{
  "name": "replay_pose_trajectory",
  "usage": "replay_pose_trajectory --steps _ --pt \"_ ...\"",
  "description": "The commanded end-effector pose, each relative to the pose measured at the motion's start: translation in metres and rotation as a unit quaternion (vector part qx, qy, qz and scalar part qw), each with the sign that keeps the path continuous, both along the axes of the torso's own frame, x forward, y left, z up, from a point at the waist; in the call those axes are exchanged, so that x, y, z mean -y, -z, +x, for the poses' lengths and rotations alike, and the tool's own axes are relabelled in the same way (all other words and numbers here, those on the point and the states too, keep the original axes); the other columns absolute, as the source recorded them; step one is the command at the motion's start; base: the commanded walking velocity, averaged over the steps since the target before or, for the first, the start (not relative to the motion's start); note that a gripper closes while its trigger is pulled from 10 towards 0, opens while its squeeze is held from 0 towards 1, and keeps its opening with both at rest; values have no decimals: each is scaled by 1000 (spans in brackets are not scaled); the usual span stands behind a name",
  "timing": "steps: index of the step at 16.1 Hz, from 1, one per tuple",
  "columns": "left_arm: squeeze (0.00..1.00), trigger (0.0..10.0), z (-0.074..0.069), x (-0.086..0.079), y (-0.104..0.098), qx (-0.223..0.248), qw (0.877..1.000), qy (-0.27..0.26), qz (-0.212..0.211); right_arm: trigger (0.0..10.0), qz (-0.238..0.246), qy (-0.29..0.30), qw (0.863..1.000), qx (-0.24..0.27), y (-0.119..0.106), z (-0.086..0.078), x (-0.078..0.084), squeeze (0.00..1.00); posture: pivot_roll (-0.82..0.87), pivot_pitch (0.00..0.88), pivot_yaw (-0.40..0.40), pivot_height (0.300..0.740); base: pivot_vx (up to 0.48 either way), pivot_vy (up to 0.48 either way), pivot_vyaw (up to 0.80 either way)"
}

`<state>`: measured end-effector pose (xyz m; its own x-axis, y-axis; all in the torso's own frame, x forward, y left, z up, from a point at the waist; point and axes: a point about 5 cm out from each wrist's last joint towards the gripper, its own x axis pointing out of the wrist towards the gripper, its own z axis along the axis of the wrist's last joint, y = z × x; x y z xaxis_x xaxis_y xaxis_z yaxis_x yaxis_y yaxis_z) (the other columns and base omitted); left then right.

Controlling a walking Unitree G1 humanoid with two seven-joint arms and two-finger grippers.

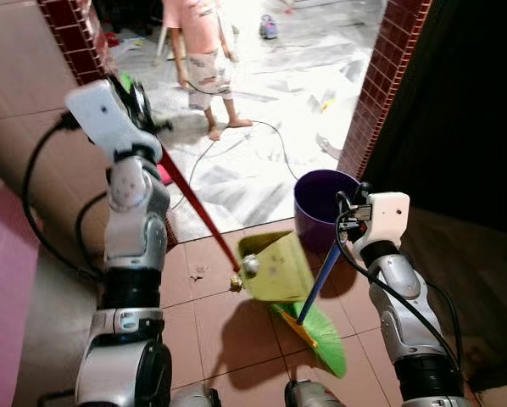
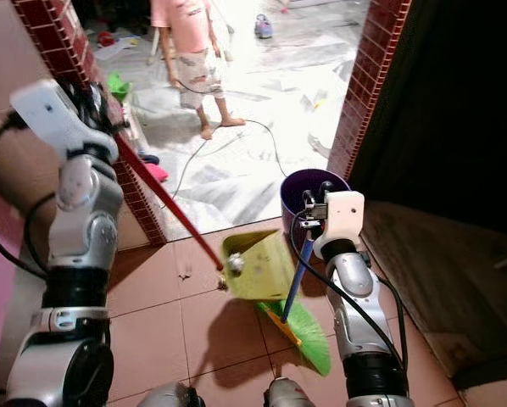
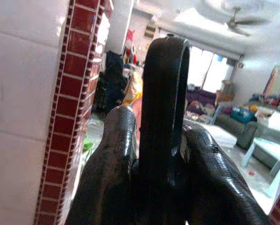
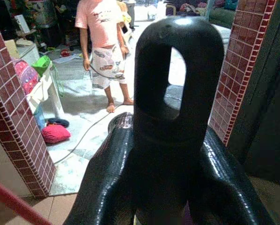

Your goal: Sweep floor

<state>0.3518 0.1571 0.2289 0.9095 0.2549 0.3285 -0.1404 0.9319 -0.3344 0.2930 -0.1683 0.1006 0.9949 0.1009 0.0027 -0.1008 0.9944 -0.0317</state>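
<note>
Here the green broom head is set on the floor tiles just under the yellow dustpan, blue handle clamped by the right pincer, red one by the left pincer.

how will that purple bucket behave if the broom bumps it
The purple bucket looks like thin plastic and seems empty, so it would probably be light and slide on the smooth floor tiles. It is tall and open-topped, so a high knock might tip it.
</note>
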Motion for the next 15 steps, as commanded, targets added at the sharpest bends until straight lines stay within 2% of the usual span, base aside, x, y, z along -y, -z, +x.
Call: replay_pose_trajectory --steps 1,5,7,10,12,14,15 --pt "0 10000 -4 -7 -40 75 997 -15 -9 10000 -14 3 999 -36 15 -5 2 0 -160 0 81 740 0 0 -800" --pt "0 10000 -3 -8 -57 95 995 -17 -13 10000 -19 -4 999 -38 18 -8 1 0 -167 0 85 740 0 0 0" --pt "0 10000 -2 -6 -64 105 994 -14 -20 10000 -18 -3 999 -45 20 -9 1 0 -168 0 85 740 255 0 -800" --pt "0 10000 -2 -6 -64 105 994 -14 -20 10000 -18 -3 999 -45 20 -9 1 0 -168 0 85 740 255 0 -800" --pt "0 10000 2 0 -85 136 990 -5 -28 10000 -23 -21 999 -38 19 -9 -4 0 -173 0 88 740 343 0 0" --pt "0 10000 4 1 -89 138 990 -3 -30 10000 -25 -25 999 -38 20 -9 -6 0 -173 0 89 740 373 0 0" --pt "0 10000 5 4 -92 142 989 1 -32 10000 -27 -28 998 -41 21 -9 -7 0 -173 0 89 740 375 0 -800"
